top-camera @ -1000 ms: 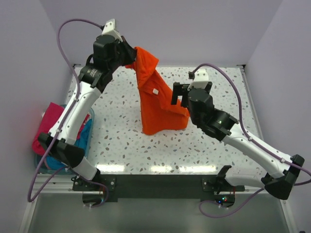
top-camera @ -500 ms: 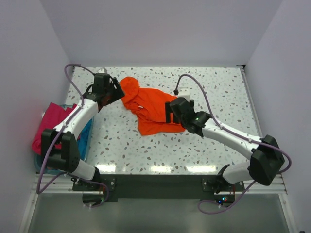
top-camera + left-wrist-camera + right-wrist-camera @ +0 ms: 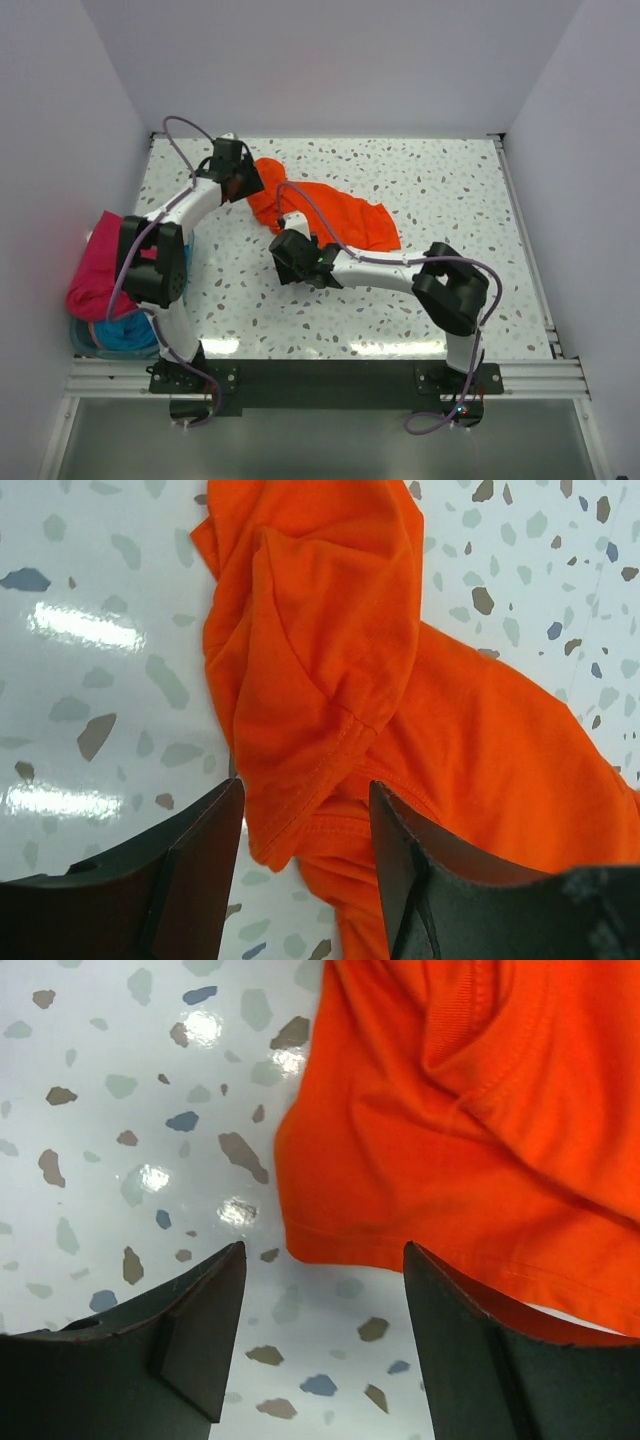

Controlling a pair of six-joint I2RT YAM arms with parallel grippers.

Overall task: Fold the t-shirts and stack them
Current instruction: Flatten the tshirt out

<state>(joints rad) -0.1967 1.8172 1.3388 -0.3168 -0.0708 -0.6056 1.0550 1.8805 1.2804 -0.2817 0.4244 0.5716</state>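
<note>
On the speckled worktop point(image 3: 450, 180), the left end effector point(image 3: 305, 792) stands with jaws apart over the bunched far end of the orange shirt point(image 3: 335, 215), gripping nothing. The right end effector point(image 3: 323, 1252), jaws wide and empty, hovers at its near hem. The shirt lies rumpled mid-worktop. A pink shirt point(image 3: 100, 262) and teal cloth point(image 3: 125, 335) sit heaped at the left edge.

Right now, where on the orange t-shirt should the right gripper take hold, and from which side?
Probably the hemmed corner of the orange t-shirt, taken at a slant from above. It lies flat on the table, straddled by the open right gripper; elsewhere the cloth is bunched.
</note>
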